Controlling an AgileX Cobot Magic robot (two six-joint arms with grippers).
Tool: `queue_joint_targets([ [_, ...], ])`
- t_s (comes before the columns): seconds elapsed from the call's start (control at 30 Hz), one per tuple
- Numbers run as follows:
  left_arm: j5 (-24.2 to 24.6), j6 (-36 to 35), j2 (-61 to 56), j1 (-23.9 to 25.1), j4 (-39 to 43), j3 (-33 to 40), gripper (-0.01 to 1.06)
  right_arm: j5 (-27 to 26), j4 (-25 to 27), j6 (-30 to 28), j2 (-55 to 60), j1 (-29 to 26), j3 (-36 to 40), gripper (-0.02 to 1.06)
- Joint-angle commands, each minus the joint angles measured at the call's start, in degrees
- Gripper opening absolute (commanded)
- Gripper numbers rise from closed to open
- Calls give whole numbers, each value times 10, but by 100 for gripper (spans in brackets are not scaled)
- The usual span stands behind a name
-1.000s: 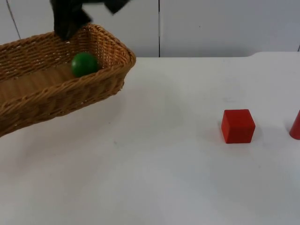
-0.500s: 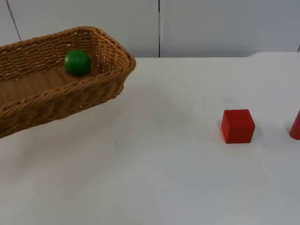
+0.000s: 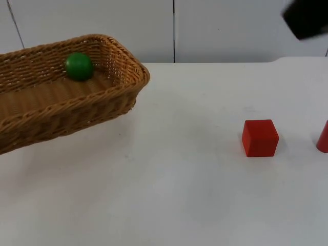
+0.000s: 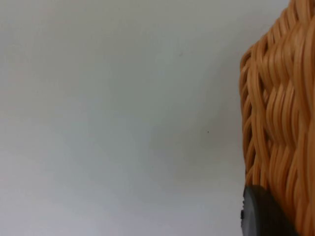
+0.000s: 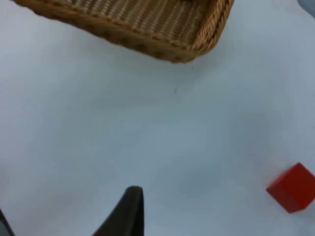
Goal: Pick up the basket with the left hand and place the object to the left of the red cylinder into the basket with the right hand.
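Note:
A woven wicker basket [image 3: 61, 110] hangs tilted above the table at the left, with a green ball [image 3: 79, 66] lying inside near its far wall. My left gripper is shut on the basket; its black fingertip [image 4: 258, 214] presses against the wicker wall [image 4: 280, 98]. A red cube [image 3: 260, 137] sits on the table at the right, with the red cylinder [image 3: 323, 138] just right of it at the picture's edge. My right gripper [image 5: 66, 223] is open and holds nothing, high over the table. The right arm [image 3: 307, 18] is at the upper right.
The white table top [image 3: 169, 184] stretches between the basket and the cube. The grey partition wall [image 3: 225, 31] closes off the far side.
The right arm has pulled away from above the basket to the upper right. The green ball has rolled left along the far wall. The basket has stayed at about the same height.

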Motion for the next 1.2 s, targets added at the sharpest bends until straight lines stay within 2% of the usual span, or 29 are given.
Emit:
queue_joint_targets([
  [0.0,4,0,-4,1,-3,-1,0,-16,0,7,-23,0,19,105],
  [0.23,-12,27,12,-51,-8,-2,0,-22,0,11,-59,0,39,105],
  [0.33,-60,38,55,-109,-14,-2,0,-30,5,11,-61,0,39,105],
  [0.4,-96,70,89,-148,-18,-2,0,-30,5,11,-61,0,39,105],
  [0.43,-96,70,89,-148,-18,-2,0,-30,5,11,-61,0,39,105],
  [0.57,-165,95,168,-210,-46,-7,0,-30,4,11,-61,0,39,105],
  [0.83,-180,111,239,-256,-46,-48,2,-31,3,11,-61,0,39,105],
  [0.97,-193,113,243,-259,-46,-49,30,-35,0,11,-61,0,39,105],
  [1.0,-193,113,243,-259,-46,-49,30,-35,0,11,-61,0,39,105],
  [1.13,-195,117,240,-259,-7,-50,74,-35,0,11,-61,0,39,105],
  [1.17,-195,117,240,-259,-7,-50,74,-35,0,11,-61,0,39,105],
])
